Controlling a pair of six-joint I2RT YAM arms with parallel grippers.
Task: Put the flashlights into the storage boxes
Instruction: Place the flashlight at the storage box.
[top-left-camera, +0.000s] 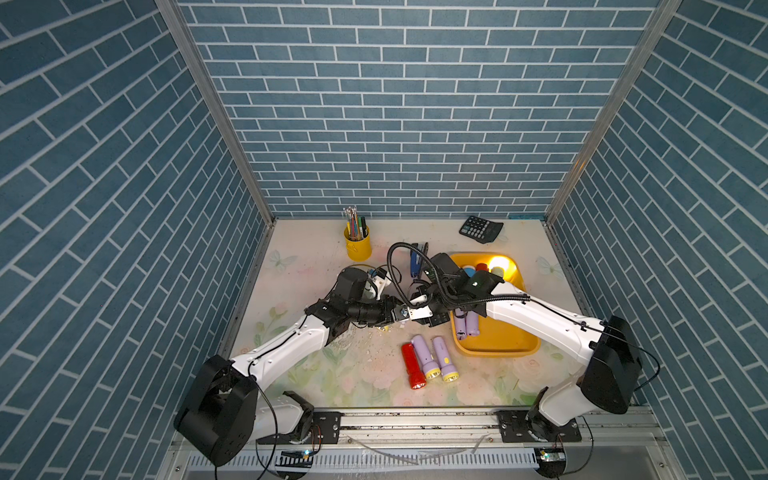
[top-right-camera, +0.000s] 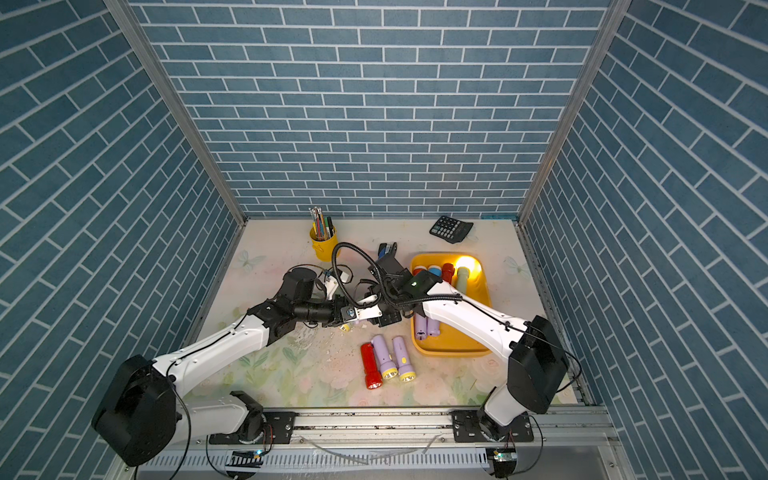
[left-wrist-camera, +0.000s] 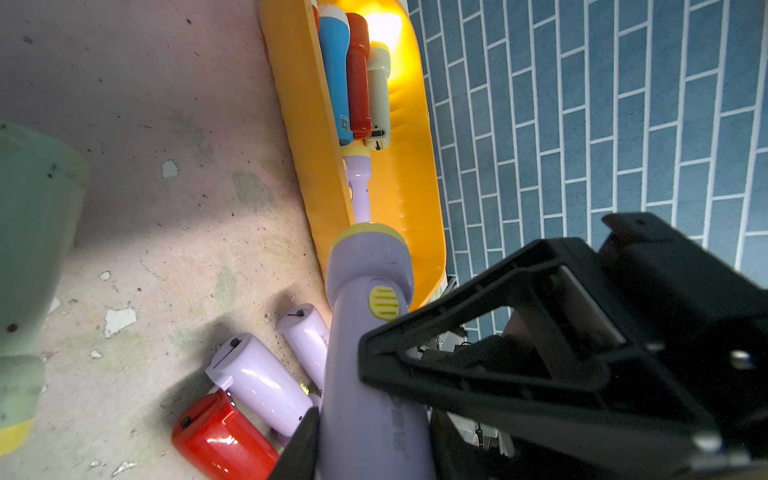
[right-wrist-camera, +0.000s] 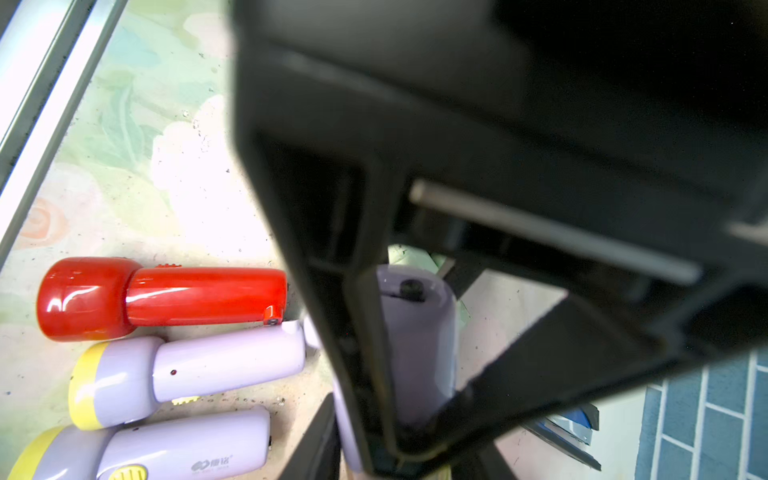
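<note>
The job is looking roughly half done. A pale green flashlight is lying loose on the counter, about midway back. Just beside it, the left claw is clamping a lilac flashlight. The right claw, meeting it, is pinching a lilac barrel; I cannot tell whether that is the same one. Three loose flashlights are waiting near the front edge. The storage box, by the right edge, is holding at least five, one of them glowing.
</note>
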